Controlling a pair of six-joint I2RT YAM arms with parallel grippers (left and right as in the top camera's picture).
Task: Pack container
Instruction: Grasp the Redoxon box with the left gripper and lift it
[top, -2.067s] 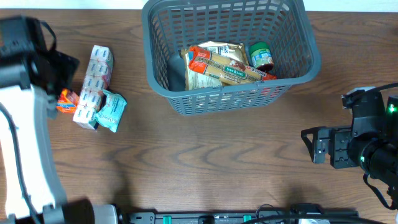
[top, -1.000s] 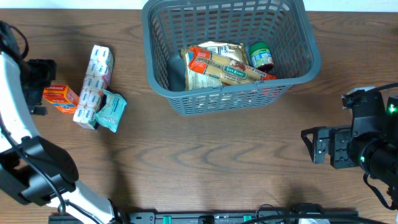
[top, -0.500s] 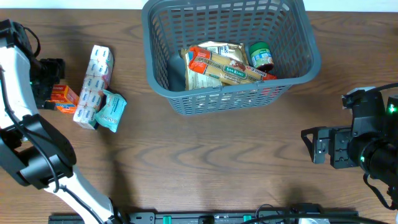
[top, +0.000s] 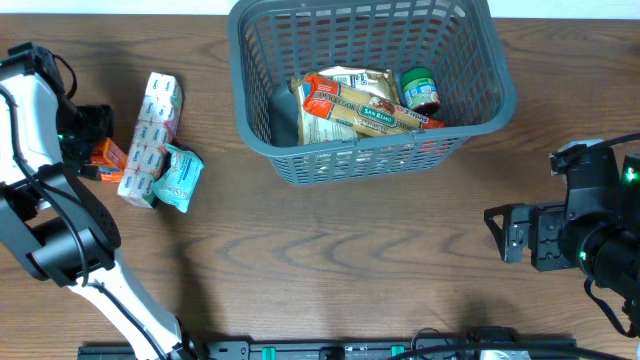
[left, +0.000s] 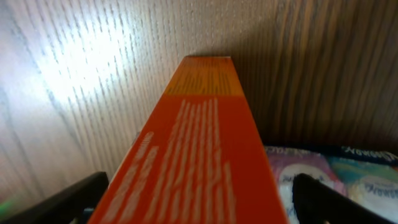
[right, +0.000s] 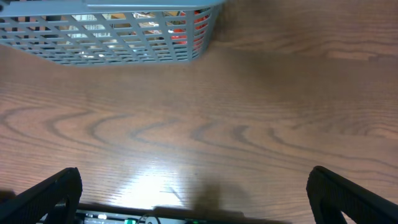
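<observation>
Clearly apart from both grippers, the basket (top: 330, 165) stands on the table (top: 330, 260) with packets (top: 350, 110) and a jar (top: 420, 88) inside. Well left of the basket, the left gripper (left: 199, 199) straddles an orange box (left: 199, 124), one finger on either side; whether it squeezes the box I cannot tell. The box lies just beside a tissue pack (top: 150, 140). Right of the basket, the right gripper (right: 193, 193) is spread wide and holds nothing.

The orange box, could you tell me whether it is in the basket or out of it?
Out: the box lies on the table, left of the basket, straddled by the left claw.
</observation>
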